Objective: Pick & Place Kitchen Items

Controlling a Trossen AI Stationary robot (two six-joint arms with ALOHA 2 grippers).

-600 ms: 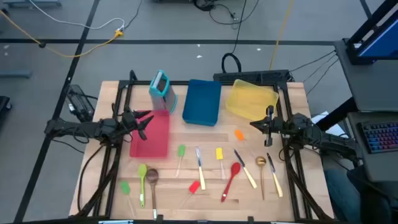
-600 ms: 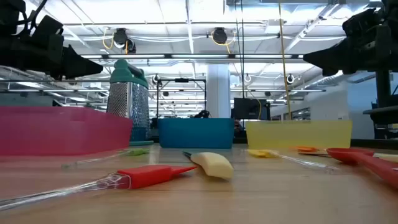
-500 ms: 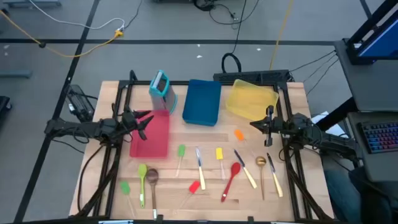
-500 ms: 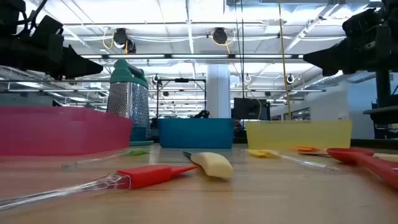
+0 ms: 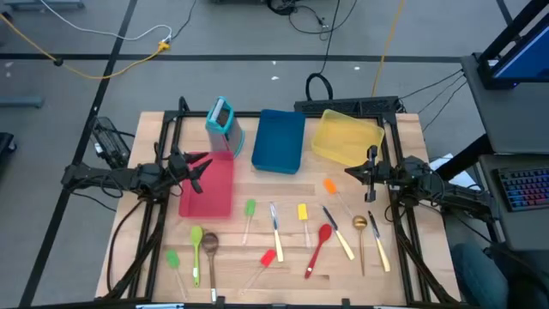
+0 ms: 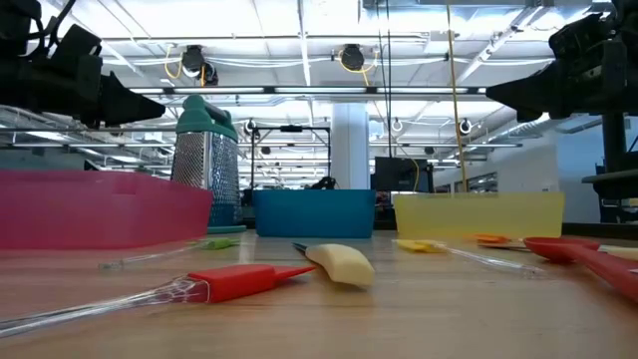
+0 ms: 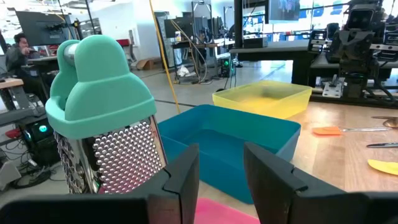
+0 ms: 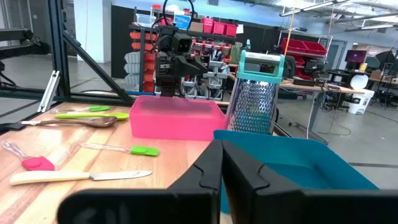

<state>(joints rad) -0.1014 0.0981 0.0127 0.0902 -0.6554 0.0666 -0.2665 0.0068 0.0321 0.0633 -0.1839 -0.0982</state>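
High view: both arms wait raised at the table's sides. The left gripper (image 5: 199, 165) hangs over the far-left part of the red tray (image 5: 210, 184), and its own wrist view shows its two dark fingers (image 7: 184, 177) spread apart with nothing between them — past them stand the teal-topped grater (image 7: 102, 121), the blue tray (image 7: 230, 140) and the yellow tray (image 7: 264, 98). The right gripper (image 5: 360, 172) hovers at the right side just in front of the yellow tray; in its wrist view the fingers (image 8: 208, 171) are pressed together, holding nothing and touching nothing.

The kitchen items all lie flat on the wooden table (image 5: 403, 129), in a loose row in front of the trays. From the left: a green mini spatula (image 5: 172, 258), a green spoon (image 5: 196, 240) beside a wooden spoon (image 5: 210, 245), a second green mini spatula (image 5: 250, 209), a cream-handled knife (image 5: 276, 228), a red mini spatula (image 5: 268, 257), a yellow mini spatula (image 5: 303, 214), a red spoon (image 5: 322, 236), another cream-handled knife (image 5: 340, 239), a gold spoon (image 5: 360, 225) and a third knife (image 5: 379, 245). An orange mini spatula (image 5: 330, 185) lies alone, nearer the yellow tray — close below the right gripper.
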